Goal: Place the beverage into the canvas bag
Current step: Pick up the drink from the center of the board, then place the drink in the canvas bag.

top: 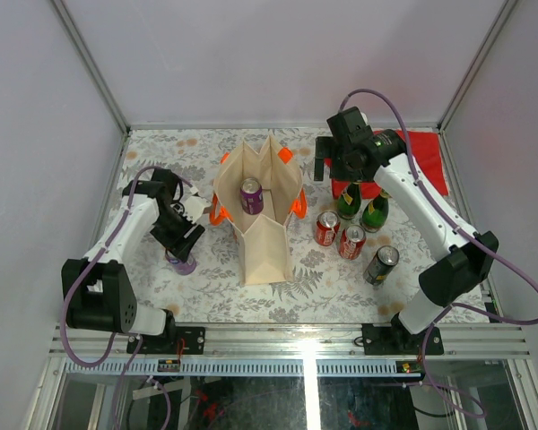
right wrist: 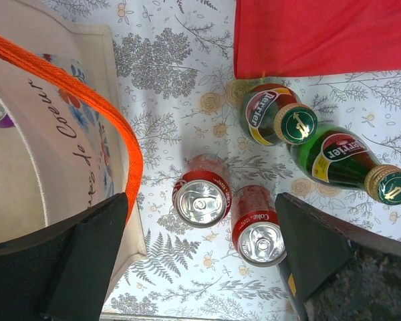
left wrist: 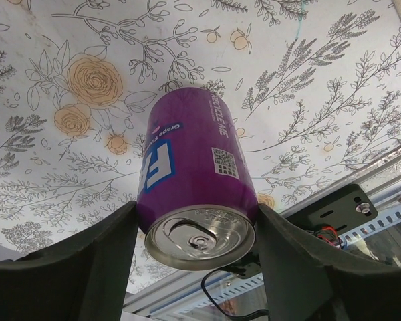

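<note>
The beige canvas bag (top: 262, 224) with orange handles stands open mid-table, with one purple can (top: 251, 195) inside it. A second purple can (top: 182, 262) stands upright on the table to the left of the bag. My left gripper (top: 183, 240) is over it. In the left wrist view both fingers (left wrist: 100, 261) press the sides of this can (left wrist: 194, 174). My right gripper (top: 334, 168) hangs open and empty, high above two red Coke cans (right wrist: 202, 197), between the bag's wall (right wrist: 53, 160) and the bottles.
Two red cans (top: 326, 227) stand just right of the bag. Two green bottles (top: 348, 199) stand behind them and a dark can (top: 381, 265) stands nearer. A flat red cloth (top: 428, 154) lies at the back right. The table's near edge rail (left wrist: 387, 194) is close to the left gripper.
</note>
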`<state>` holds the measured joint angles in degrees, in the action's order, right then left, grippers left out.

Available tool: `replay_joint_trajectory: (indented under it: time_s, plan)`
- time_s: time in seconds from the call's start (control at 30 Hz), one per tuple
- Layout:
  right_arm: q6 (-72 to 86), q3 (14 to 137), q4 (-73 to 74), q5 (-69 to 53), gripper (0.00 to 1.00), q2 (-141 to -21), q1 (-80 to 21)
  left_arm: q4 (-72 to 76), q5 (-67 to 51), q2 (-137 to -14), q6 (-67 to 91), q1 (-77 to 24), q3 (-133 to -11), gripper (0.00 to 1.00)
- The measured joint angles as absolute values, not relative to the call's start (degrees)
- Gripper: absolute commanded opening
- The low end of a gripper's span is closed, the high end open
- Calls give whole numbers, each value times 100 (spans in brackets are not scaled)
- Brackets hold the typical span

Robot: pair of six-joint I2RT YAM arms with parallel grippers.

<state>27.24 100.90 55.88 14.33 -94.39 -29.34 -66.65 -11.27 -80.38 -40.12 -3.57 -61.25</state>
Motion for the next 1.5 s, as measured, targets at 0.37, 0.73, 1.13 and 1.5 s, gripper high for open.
replay_joint_trajectory:
  time_s: [0.37, 0.73, 1.13, 1.5]
  plan:
    - [2766, 9968, 5586, 1433, 99, -9435, -2923, -6694, -1116, -8042, -3927, -357, -6182, 0]
    - [2770, 9935, 5583, 1433, 99, -9334, -2923, -6932, -1212, -8202, -3667, -322, -7513, 0]
    - [2770, 9935, 5555, 1435, 99, -9292, -2921, -7172, -1203, -9216, -2989, 49, -10276, 0]
    - [2770, 9935, 5478, 1435, 99, -9292, -2921, -6796, -1844, -10082, -1874, 1, -13111, 0]
